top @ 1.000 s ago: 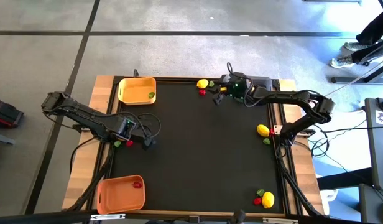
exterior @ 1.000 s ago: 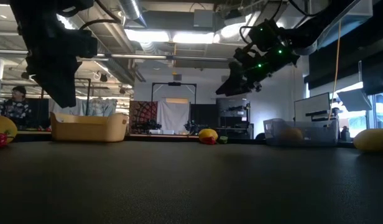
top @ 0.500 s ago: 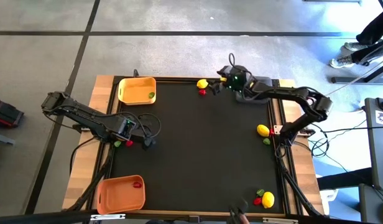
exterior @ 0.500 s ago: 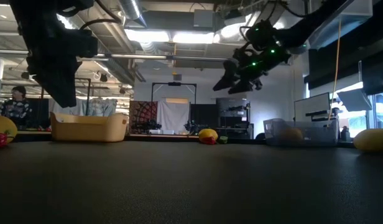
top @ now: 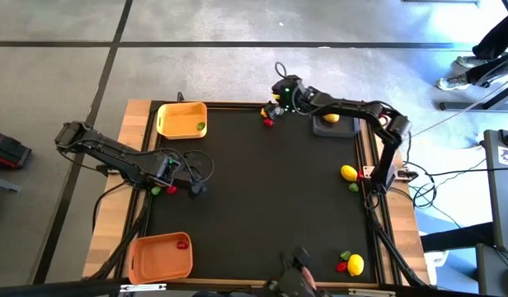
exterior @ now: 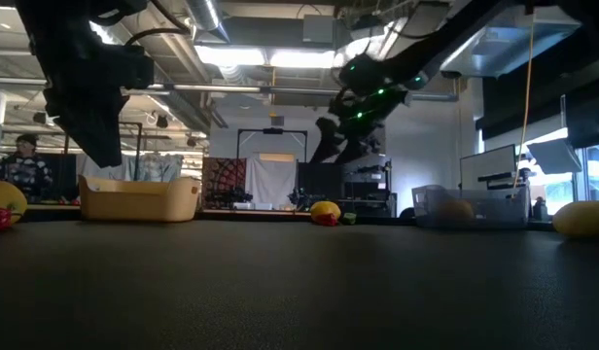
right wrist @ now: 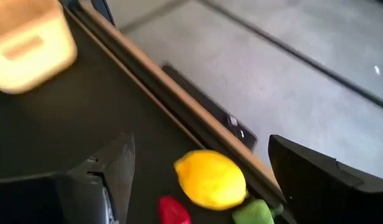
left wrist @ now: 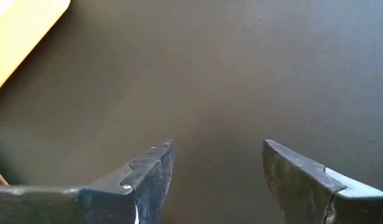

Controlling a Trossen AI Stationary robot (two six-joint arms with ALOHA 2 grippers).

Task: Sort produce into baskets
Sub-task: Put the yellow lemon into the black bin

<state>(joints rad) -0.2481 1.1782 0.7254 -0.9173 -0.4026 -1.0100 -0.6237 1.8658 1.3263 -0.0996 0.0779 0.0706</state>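
Right gripper point(right wrist: 198, 180) jaws wide open, empty, hovering over lemon point(right wrist: 210, 178) with red piece point(right wrist: 173, 210) and green piece point(right wrist: 253, 211) beside it, far edge of surface point(top: 262, 198). Step: reaching for pickup. Next: descend, close on one piece, carry to matching basket. Left gripper point(left wrist: 213, 174) open, idle, left side. No readable writing.

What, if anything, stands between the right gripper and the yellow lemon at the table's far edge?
Nothing visible: the right gripper, fingers open, hovers over the yellow lemon-shaped fruit; a red piece and a green piece lie close beside it.
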